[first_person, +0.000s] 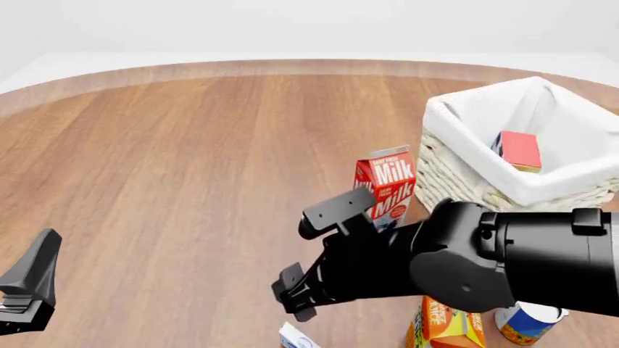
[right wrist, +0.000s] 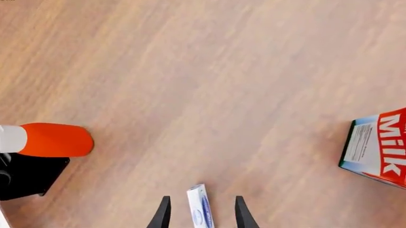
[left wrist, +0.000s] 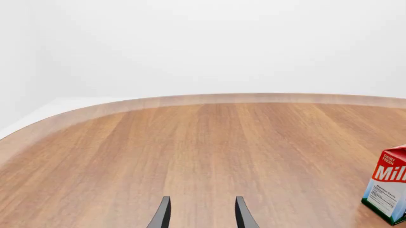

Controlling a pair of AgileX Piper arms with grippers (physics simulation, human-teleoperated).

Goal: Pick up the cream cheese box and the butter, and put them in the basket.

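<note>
The cream cheese box (right wrist: 200, 211), small and white with blue markings, lies on the wood table below the spread fingers of my right gripper (right wrist: 202, 199), which is open above it. In the front view, only the box's corner (first_person: 293, 338) shows at the bottom edge, just below the right gripper (first_person: 295, 296). The red-orange butter (first_person: 520, 149) lies inside the whitish wicker basket (first_person: 464, 170) at the right. My left gripper (left wrist: 202, 199) is open with nothing between its fingers. It sits at the near left (first_person: 29, 290), far from both boxes.
A red-white Milk carton (first_person: 387, 185) stands just left of the basket, behind my right arm (first_person: 483, 257). An orange juice carton (first_person: 450, 326) and a blue-and-white can (first_person: 527, 322) stand near the front right edge. An orange-and-white cylinder (right wrist: 47, 140) shows in the right wrist view.
</note>
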